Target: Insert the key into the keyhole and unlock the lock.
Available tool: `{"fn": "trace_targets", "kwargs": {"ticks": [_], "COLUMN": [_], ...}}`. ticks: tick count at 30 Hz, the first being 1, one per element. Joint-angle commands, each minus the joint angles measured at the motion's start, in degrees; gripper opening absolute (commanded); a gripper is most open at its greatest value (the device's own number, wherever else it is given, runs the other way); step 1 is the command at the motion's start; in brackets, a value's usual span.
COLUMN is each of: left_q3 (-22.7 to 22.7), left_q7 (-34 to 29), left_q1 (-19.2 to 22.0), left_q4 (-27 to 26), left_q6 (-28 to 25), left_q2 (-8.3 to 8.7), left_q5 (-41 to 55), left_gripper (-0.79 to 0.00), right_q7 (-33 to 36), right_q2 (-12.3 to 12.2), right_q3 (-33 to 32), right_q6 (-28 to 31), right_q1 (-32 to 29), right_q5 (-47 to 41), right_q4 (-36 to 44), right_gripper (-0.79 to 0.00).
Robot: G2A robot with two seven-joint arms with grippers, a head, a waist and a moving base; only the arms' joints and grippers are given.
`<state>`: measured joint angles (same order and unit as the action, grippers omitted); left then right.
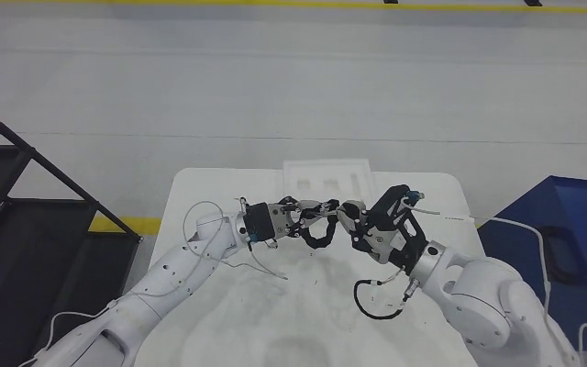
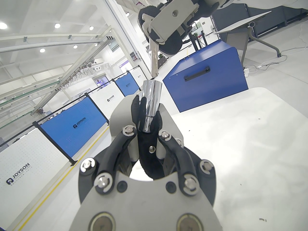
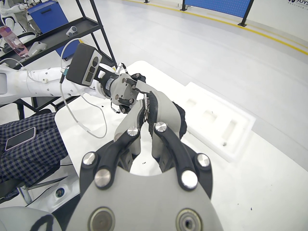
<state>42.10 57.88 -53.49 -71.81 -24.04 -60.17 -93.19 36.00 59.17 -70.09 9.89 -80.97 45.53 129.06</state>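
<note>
Left jaws clamp lock (image 2: pixel 150 106); key (image 2: pixel 154 60) just beside.

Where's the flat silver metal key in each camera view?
Top view: flat silver metal key where both grippers meet, barely discernible.
Left wrist view: key sticking out of the right gripper, tip near the chrome cylinder lock's end.
Right wrist view: key edge-on between that gripper's fingers.
Shared landmark: the left gripper holding the lock.

My left end effector (image 2: pixel 147 116) clamps the shiny chrome cylindrical lock (image 2: pixel 151 102) aloft, its free end facing the slim silver metal key (image 2: pixel 154 61) pinched in my right end effector (image 2: pixel 160 33), blade in line, tip right at that end.
</note>
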Motion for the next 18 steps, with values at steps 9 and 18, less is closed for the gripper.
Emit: {"fn": "trace_targets", "kwargs": {"ticks": [9, 18], "left_q3": [0.8, 1.7], "left_q7": [-0.2, 0.0], "left_q1": [-0.3, -0.7], "left_q4": [0.1, 0.1], "left_q6": [-1.1, -2.1], "left_q2": [-0.4, -0.65], "left_q5": [-0.5, -0.9], "left_gripper": [-0.785, -0.785], "right_q7": [-0.2, -1.6], "right_q2": [0.3, 0.5], "right_q3": [0.8, 0.6], "right_q6": [-0.3, -0.7], "right_q1": [0.5, 0.4], "right_q5": [0.1, 1.1], "right_q4": [-0.7, -0.7], "right_gripper": [-0.785, -0.785]}}
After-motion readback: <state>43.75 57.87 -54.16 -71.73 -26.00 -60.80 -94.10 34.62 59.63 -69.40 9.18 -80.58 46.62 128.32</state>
